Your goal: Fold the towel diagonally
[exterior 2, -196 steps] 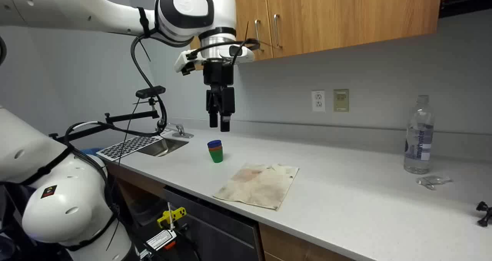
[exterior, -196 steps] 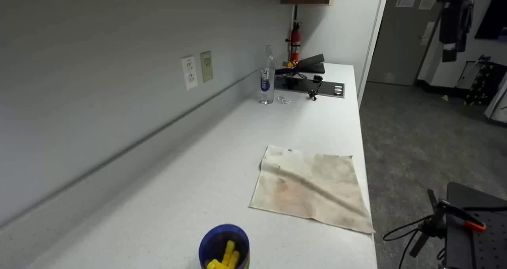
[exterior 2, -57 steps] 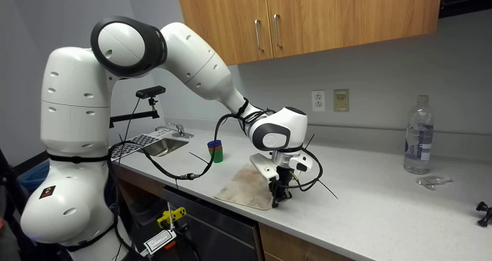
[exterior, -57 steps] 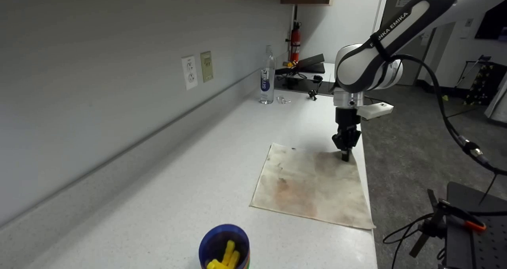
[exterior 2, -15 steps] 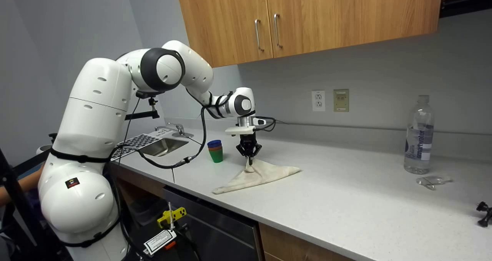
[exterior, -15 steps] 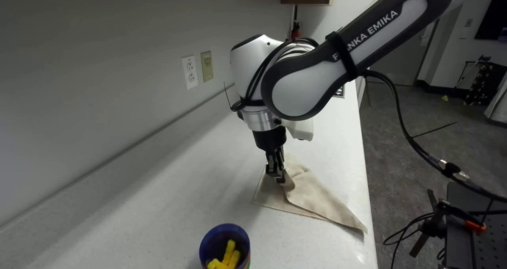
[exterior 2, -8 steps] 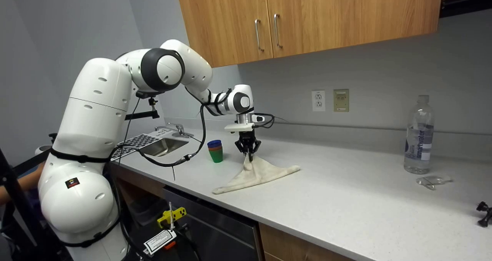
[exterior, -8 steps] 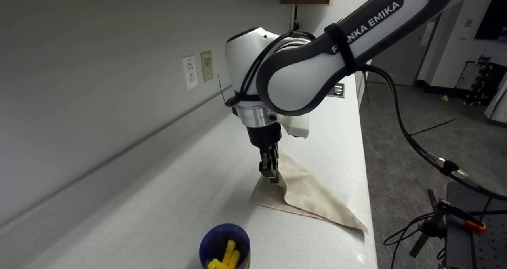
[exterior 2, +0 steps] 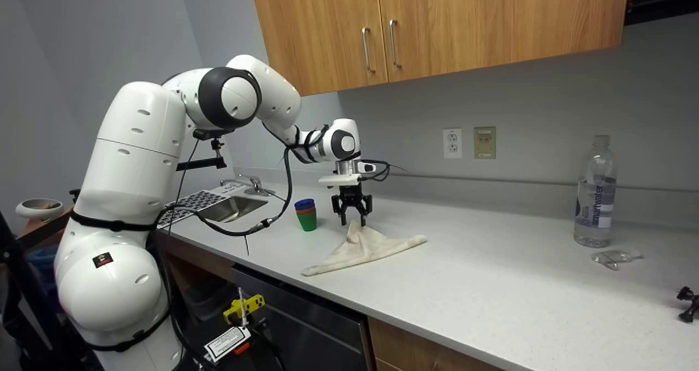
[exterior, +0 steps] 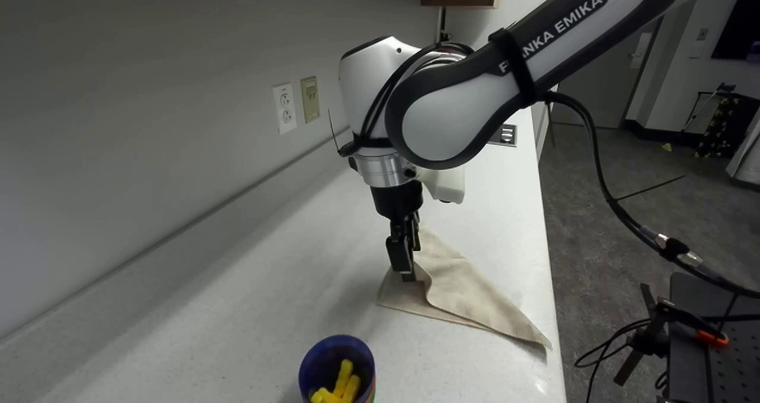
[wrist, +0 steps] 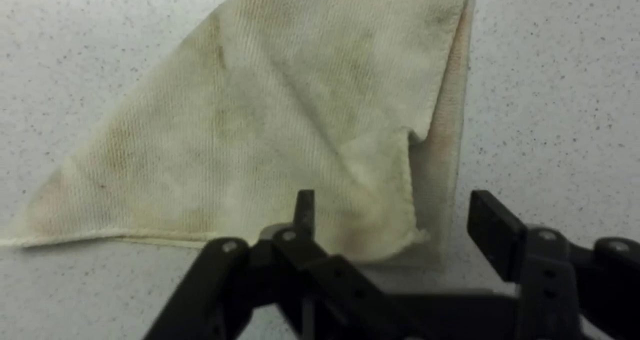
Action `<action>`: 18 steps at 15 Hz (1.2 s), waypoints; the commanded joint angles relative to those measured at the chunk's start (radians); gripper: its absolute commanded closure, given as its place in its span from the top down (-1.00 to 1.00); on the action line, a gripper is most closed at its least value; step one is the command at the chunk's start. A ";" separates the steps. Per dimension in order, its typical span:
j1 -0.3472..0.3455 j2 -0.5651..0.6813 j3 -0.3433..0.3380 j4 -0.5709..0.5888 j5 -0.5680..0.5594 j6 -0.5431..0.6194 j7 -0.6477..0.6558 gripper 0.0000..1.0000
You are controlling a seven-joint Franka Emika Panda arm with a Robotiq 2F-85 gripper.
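The beige towel (exterior: 475, 293) lies folded over into a rough triangle on the counter. It also shows in an exterior view (exterior 2: 368, 248) and in the wrist view (wrist: 270, 114). Its folded-over corner lies a little inside the corner of the lower layer, with creases and a small raised peak near it. My gripper (wrist: 392, 215) is open, its fingers wide apart on either side of that corner, holding nothing. In both exterior views the gripper (exterior: 409, 266) (exterior 2: 353, 222) points down just above the towel corner. Whether the fingertips touch the cloth cannot be told.
A stack of cups, blue on top (exterior: 336, 355) (exterior 2: 306, 215), stands near the towel, with yellow pieces inside. A water bottle (exterior 2: 595, 193) and a clear plastic piece (exterior 2: 616, 258) stand farther along the counter. A sink (exterior 2: 232, 210) lies behind. The wall backs the counter.
The towel, flat before, has been folded over by its corner. In the last half second my gripper has opened and let go of the corner, which has dropped slightly.
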 commanded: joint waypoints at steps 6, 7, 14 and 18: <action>-0.034 -0.146 -0.018 -0.189 0.021 0.013 0.005 1.00; -0.038 -0.155 -0.023 -0.202 0.020 0.007 0.010 1.00; -0.085 -0.246 -0.022 -0.380 0.101 -0.031 -0.002 1.00; -0.086 -0.309 -0.018 -0.503 0.164 -0.044 0.005 1.00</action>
